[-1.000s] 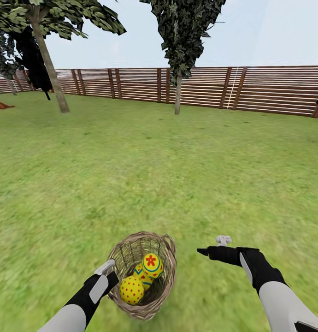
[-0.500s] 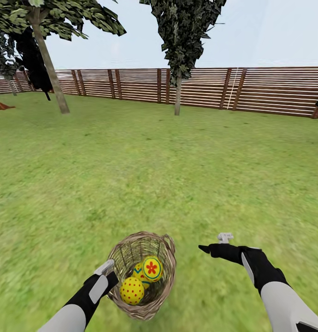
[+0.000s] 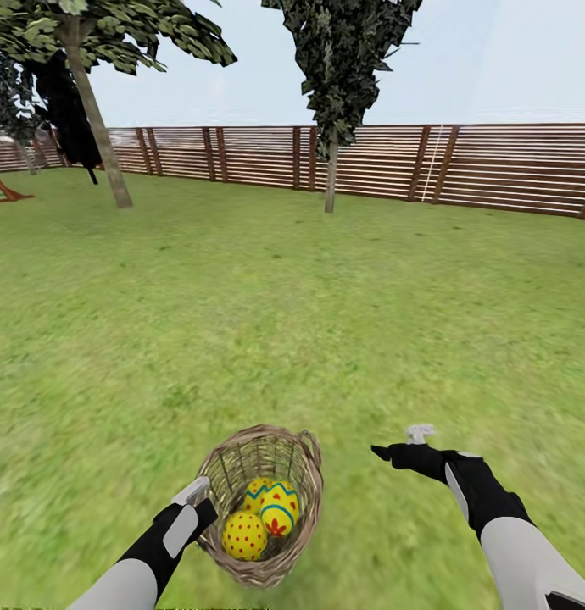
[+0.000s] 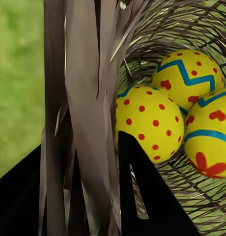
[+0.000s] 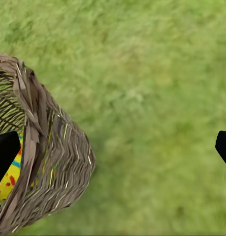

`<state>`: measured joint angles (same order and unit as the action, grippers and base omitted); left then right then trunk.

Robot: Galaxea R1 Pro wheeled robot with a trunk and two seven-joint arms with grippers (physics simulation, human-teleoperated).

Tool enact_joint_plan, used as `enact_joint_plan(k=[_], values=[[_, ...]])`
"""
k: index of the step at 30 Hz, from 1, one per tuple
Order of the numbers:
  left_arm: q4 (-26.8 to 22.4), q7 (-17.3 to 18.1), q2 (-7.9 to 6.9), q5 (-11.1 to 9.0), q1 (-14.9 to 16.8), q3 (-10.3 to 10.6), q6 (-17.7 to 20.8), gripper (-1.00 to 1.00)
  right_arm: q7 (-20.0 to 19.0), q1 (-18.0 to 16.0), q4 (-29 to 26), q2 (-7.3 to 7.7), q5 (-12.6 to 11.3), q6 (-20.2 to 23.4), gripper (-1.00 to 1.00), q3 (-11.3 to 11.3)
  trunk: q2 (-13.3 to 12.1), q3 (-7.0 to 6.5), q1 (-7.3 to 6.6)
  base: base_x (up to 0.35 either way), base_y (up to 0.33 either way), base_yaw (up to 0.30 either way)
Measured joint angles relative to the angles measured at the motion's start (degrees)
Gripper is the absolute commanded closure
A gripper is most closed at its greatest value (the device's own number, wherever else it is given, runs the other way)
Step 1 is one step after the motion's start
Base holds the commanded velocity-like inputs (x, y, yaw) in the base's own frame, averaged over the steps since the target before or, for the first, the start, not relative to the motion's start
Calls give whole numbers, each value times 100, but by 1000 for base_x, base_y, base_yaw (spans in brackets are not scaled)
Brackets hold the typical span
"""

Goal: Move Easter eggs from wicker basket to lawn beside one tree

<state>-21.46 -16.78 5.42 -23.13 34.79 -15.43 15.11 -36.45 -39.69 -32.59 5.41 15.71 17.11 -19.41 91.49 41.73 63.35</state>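
Observation:
The wicker basket [image 3: 303,474] is low in the head view, tipped toward me, with its wall [image 4: 83,98] pinched between the two black fingers of my left gripper [image 3: 205,507], which is shut on the rim. Three Easter eggs lie inside: a red-dotted one [image 3: 243,535] [image 4: 148,123], a zigzag one [image 3: 257,490] [image 4: 187,73] and a third with a red flower [image 3: 279,508] [image 4: 211,132]. My right gripper [image 3: 398,442] [image 5: 115,147] is open over the lawn [image 3: 292,322], just to the right of the basket [image 5: 49,162]. A tree [image 3: 97,127] with a leaning grey-beige trunk stands far off at the left.
A dark narrow tree [image 3: 331,169] stands before the brown slat fence [image 3: 496,169] that closes the far side. Part of a wooden play set [image 3: 0,182] shows at the far left. Open grass stretches between me and the trees.
The eggs have rolled inside the basket; the flower egg has turned and settled lower. The view has shifted slightly to the left and my right gripper slightly to the right. My left gripper keeps its hold.

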Motion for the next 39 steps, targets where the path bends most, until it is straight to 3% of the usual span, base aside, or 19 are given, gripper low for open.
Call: enact_joint_plan(k=[29,34,36,39], values=[[-18,0,-26,0,0,-9,0,100,94,44,122,-79,28,-70,-100,21,-1163,-312,-637,0,0,169],[-20,-1,-27,7,-1,-7,2,100,742,47,129,-95,28,-110,-100,35,-1364,-366,-747,0,0,179],[-19,0,-27,3,0,-9,0,100,1096,51,270,-96,63,-402,-100,47,-1444,-387,-791,0,0,179],[-33,7,-34,10,0,-8,2,100,1964,52,402,-80,61,-435,-100,52,-1564,-419,-857,0,0,179]])
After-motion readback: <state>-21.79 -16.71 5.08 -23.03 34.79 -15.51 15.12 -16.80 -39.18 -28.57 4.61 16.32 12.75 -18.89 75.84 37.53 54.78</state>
